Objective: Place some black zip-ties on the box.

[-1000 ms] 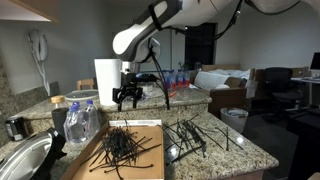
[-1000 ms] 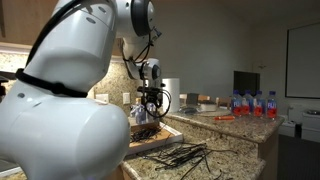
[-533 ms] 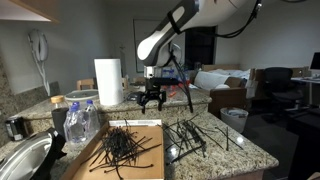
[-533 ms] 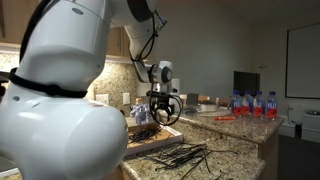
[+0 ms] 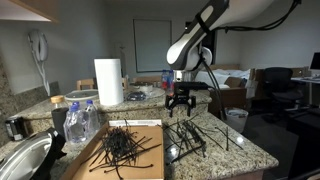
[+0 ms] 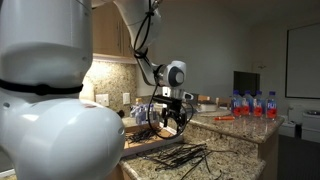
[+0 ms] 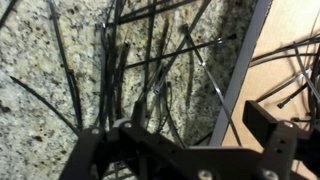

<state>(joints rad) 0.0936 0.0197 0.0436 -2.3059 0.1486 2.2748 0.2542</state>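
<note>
Loose black zip-ties (image 5: 197, 137) lie on the granite counter beside a flat cardboard box (image 5: 150, 166). The box carries another heap of zip-ties (image 5: 124, 148). My gripper (image 5: 180, 104) hangs open and empty a little above the loose pile, also in the other exterior view (image 6: 168, 123). The loose pile (image 6: 186, 155) lies in front of the box (image 6: 158, 139) there. In the wrist view my open gripper (image 7: 180, 140) frames the zip-ties (image 7: 130, 60) on the granite, with the box edge (image 7: 292, 28) at the right.
A paper towel roll (image 5: 108, 82) stands at the back of the counter. Plastic water bottles (image 5: 80, 122), a metal bowl (image 5: 24, 160) and a dark cup (image 5: 15, 127) sit beside the box. More bottles (image 6: 251, 103) stand on a far counter.
My gripper has moved sideways from above the box to above the loose zip-ties on the counter and dropped slightly. It has stayed open and empty.
</note>
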